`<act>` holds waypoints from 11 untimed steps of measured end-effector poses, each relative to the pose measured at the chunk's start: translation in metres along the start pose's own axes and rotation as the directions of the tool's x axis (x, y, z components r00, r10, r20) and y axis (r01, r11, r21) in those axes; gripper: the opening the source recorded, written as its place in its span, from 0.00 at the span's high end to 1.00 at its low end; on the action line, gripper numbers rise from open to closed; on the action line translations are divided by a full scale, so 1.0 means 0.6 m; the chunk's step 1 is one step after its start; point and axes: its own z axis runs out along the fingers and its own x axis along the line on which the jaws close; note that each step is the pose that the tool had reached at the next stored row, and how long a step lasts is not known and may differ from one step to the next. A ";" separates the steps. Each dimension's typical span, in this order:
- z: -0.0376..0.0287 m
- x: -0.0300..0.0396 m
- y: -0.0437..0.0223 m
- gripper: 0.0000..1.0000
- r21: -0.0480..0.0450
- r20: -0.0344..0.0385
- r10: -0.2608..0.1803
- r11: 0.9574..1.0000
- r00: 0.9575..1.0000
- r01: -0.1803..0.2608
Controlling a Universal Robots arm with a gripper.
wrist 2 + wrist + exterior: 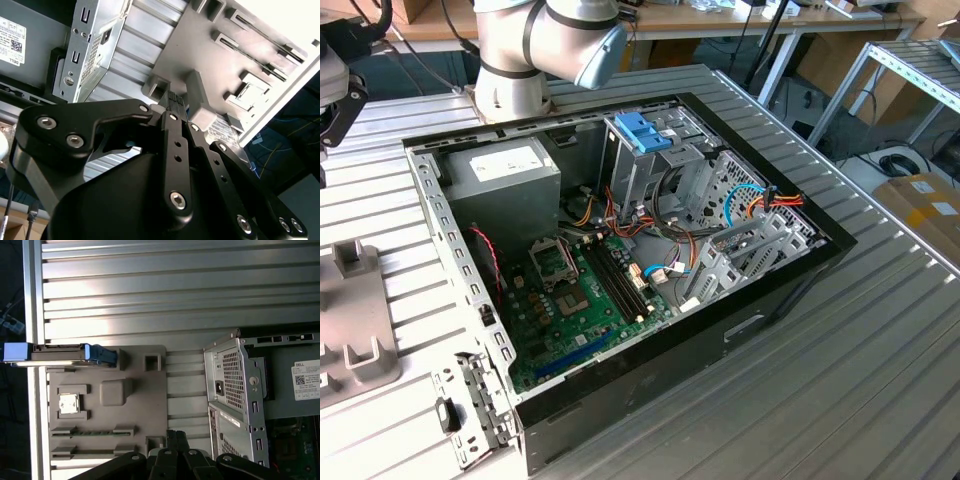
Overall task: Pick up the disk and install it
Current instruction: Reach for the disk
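At the exterior view's left, just beside the open computer case (650, 385), a grey fixture plate (365, 350) lies flat on the ribbed metal table (840, 380).

In the first wrist view the disk (55, 354) stands on edge along one rim of that plate. It is seen edge-on, dark metal with its light-blue frame showing at both ends. The end away from the case reaches out past the plate. The disk is outside the case and apart from it.

The gripper (176, 440) hangs over the plate near the rim across from the disk, not touching the disk and nearer to the case's perforated metal corner. Its black fingers seem pressed together with nothing between them, though the tips are seen at a steep angle. In the second wrist view the gripper (175, 101) points down at the plate's small raised blocks.

Inside the case, going toward the exterior view's right:
- The grey power supply box (500, 190) with a white sticker sits in the far corner.
- The green motherboard (580, 310) lies on the case floor beside it.
- The metal drive cage (640, 175) stands upright, topped by a blue latch (642, 132).
- Orange and red cables (775, 203) run along the case's wall at the exterior view's right.

Behind the case — just past its far wall — stands the arm (550, 40), pale grey.
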 end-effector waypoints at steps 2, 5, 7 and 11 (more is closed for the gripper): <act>0.000 0.002 0.000 0.90 0.000 0.000 0.000 1.000 1.000 0.000; 0.000 0.005 0.000 0.90 0.000 0.000 0.000 1.000 1.000 0.000; 0.000 0.007 -0.001 0.90 0.000 0.000 0.000 1.000 1.000 0.000; 0.000 0.011 -0.001 0.90 0.000 0.000 0.000 1.000 1.000 0.000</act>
